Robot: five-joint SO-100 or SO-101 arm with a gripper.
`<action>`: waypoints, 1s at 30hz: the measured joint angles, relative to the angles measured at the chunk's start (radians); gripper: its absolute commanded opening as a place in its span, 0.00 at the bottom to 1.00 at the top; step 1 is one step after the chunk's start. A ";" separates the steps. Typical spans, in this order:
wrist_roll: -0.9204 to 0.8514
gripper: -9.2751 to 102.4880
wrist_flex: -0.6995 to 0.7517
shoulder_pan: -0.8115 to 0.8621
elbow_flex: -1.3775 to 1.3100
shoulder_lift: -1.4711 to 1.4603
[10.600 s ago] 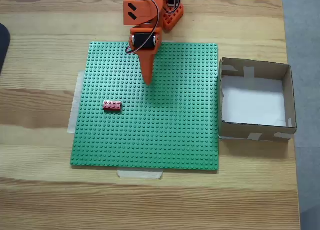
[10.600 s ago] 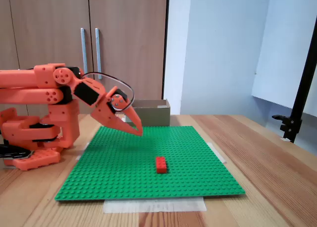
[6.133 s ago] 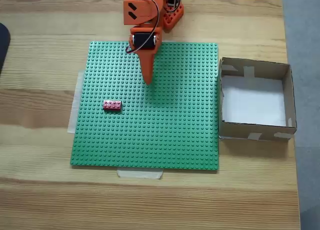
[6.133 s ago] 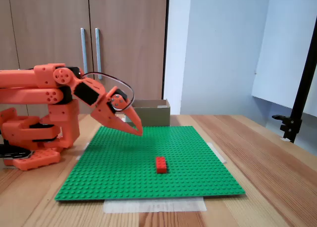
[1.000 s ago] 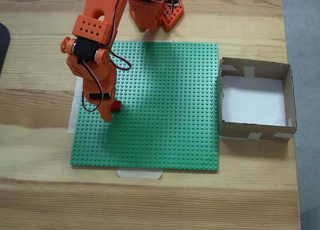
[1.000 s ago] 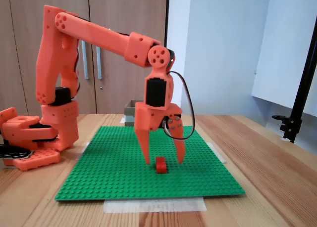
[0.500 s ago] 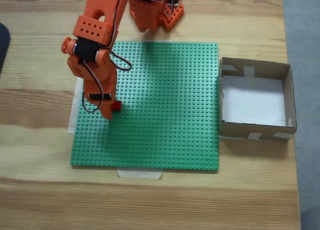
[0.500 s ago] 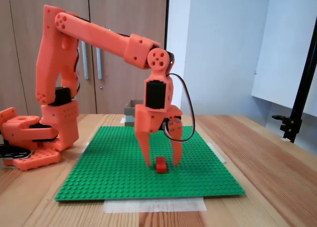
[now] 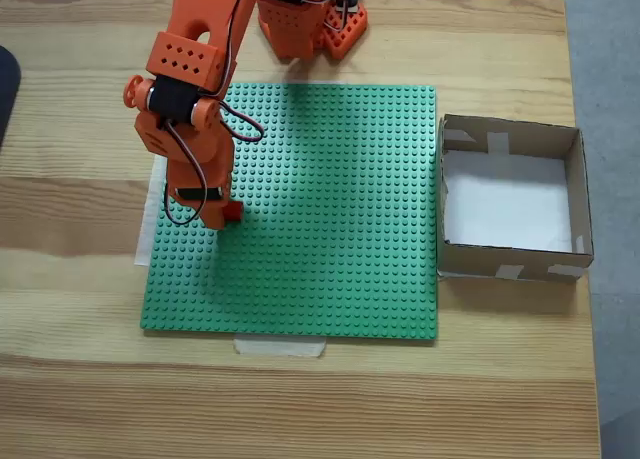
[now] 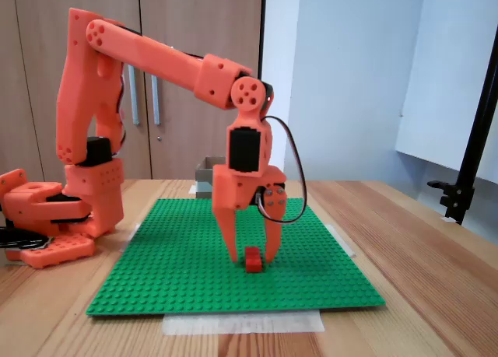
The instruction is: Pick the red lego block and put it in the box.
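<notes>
The end effector [image 10: 250, 257] stands nearly vertical over the green baseplate [image 9: 330, 209], its two fingers straddling the red lego block [image 10: 253, 259] and narrowed to a small gap around it. From the side-on fixed view the fingertips look close to the brick's sides, not yet touching, and the brick sits on the baseplate studs and is not lifted; there is no grip yet. In the top-down fixed view only the brick's right end [image 9: 233, 211] peeks out beside the end effector, toward the baseplate's left edge.

The box [image 9: 578, 189] sits just off the baseplate's right edge, well apart from the brick, on the wooden surface [image 9: 90, 379].

Risks, as I judge them: the brick may be pressed onto the baseplate studs, so a weak pinch could slip off when the arm rises. If the fingers close off-centre, the brick could twist or pop out sideways. Fingertips riding too low might catch on the studs. The baseplate is taped down at its edges [image 9: 280, 347], which should help, though a hard pull could strain it
</notes>
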 measured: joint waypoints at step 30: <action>0.064 0.21 -0.055 -0.003 0.000 0.000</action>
